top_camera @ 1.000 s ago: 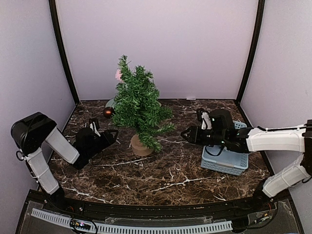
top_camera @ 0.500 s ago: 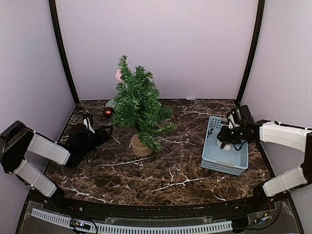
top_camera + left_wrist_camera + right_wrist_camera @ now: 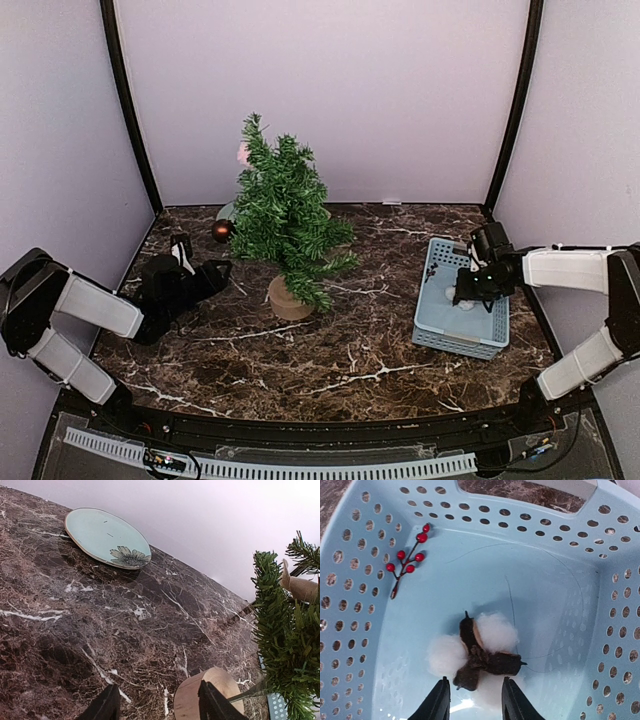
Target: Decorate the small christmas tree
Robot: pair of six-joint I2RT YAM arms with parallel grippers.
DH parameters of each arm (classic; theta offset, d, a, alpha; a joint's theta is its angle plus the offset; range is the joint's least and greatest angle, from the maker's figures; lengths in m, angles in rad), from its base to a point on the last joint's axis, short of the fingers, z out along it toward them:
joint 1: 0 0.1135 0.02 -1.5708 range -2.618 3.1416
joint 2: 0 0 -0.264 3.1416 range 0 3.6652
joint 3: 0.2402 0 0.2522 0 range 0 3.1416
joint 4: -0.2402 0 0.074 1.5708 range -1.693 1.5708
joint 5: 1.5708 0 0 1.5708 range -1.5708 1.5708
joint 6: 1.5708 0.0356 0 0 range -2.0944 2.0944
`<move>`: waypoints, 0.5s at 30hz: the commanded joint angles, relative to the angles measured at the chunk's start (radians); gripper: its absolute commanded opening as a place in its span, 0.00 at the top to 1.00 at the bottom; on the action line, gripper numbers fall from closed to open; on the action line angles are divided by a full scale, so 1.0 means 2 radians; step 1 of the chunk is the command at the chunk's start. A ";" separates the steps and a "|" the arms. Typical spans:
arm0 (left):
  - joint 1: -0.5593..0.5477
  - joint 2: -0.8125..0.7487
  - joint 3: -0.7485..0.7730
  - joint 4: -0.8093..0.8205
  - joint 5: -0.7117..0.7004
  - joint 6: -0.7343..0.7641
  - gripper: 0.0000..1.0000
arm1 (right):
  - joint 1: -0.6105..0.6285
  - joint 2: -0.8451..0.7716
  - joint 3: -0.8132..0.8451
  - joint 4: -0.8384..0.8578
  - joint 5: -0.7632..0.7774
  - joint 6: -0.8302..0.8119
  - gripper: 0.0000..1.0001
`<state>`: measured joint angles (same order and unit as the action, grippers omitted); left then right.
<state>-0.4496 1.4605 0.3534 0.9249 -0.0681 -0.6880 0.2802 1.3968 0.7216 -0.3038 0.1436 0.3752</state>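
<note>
Left pincer (image 3: 215, 275) low over a dark marble table (image 3: 340, 370), jaws apart, aimed toward the small christmas tree (image 3: 283, 215).

Tree upright just ahead of the left pincer and well apart from the right pincer. Dark green bristly branches above a round tan stump base (image 3: 287, 300). In the left wrist view, stump base right beyond the pincer's right-hand finger, branches rising on that same side.

Dark red bauble (image 3: 221, 230) hanging at the tree's edge, beyond the left pincer.

Pale green plate (image 3: 107, 537) with a printed flower, flat on the marble, farther ahead of the left pincer and off to its left.

Right pincer (image 3: 462, 297) pointing down into a light blue perforated basket (image 3: 436, 335), jaws apart.

Cotton boll ornament (image 3: 480, 652) on the basket floor directly under the right pincer: white puffs around a dark brown husk, nearest puff between the two fingers. Contact with the fingers impossible to tell.

Red berry sprig (image 3: 407, 562) farther ahead of the right pincer and to its left, close to the basket wall, apart from the cotton.

Thin dark thread (image 3: 545, 560) curving across the basket floor beyond the cotton.
</note>
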 commanded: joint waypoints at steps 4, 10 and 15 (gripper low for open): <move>0.002 -0.005 -0.005 0.009 0.005 0.003 0.45 | -0.015 0.029 0.000 0.023 0.008 -0.019 0.64; 0.002 0.003 -0.005 0.018 0.012 -0.001 0.45 | -0.019 0.054 0.014 0.019 -0.001 -0.022 0.66; 0.002 0.001 -0.005 0.020 0.008 -0.002 0.45 | -0.020 0.051 0.008 0.015 -0.007 -0.017 0.71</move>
<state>-0.4496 1.4662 0.3534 0.9337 -0.0597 -0.6888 0.2474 1.4944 0.7345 -0.2771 0.1463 0.3386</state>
